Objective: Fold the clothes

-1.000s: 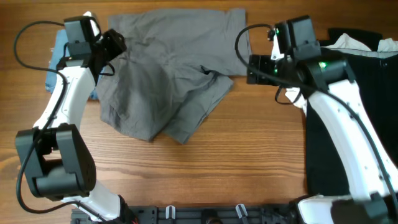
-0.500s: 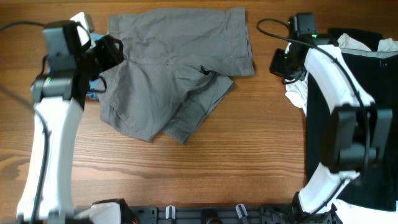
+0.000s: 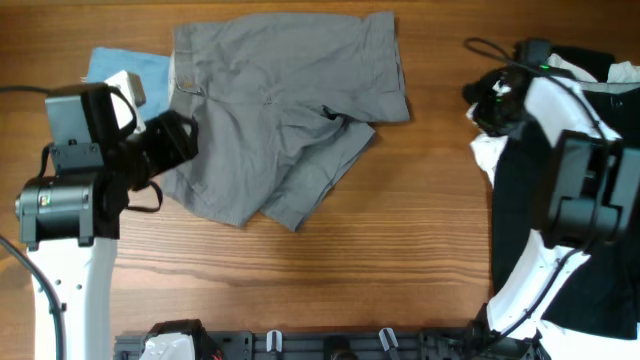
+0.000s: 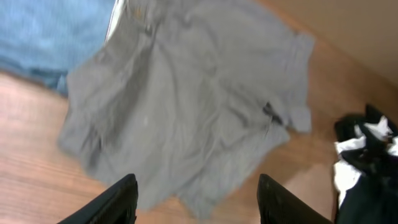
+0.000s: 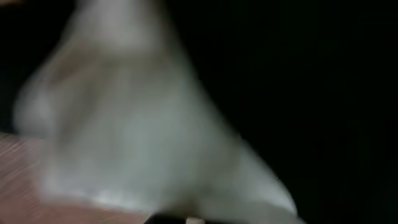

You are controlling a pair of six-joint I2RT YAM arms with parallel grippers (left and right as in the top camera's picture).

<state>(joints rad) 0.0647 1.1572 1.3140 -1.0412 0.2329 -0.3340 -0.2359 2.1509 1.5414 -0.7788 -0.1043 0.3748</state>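
Note:
Grey shorts lie crumpled and partly doubled over at the table's back middle, and from the left wrist they spread out below the camera. My left gripper hovers over their left edge, open, with nothing between its fingers. A blue garment lies flat to the shorts' left. My right gripper is at a white garment on the edge of a black clothes pile. The right wrist view is badly blurred: white cloth fills its left half, black cloth the right, and the jaws are hidden.
The black pile covers the table's right side, with the right arm standing over it. Cables trail behind both arms. Bare wood lies in front of the shorts. A black mounting rail runs along the front edge.
My left arm drew back toward the front left, uncovering the blue garment. My right arm swung right, away from the shorts, to the white garment.

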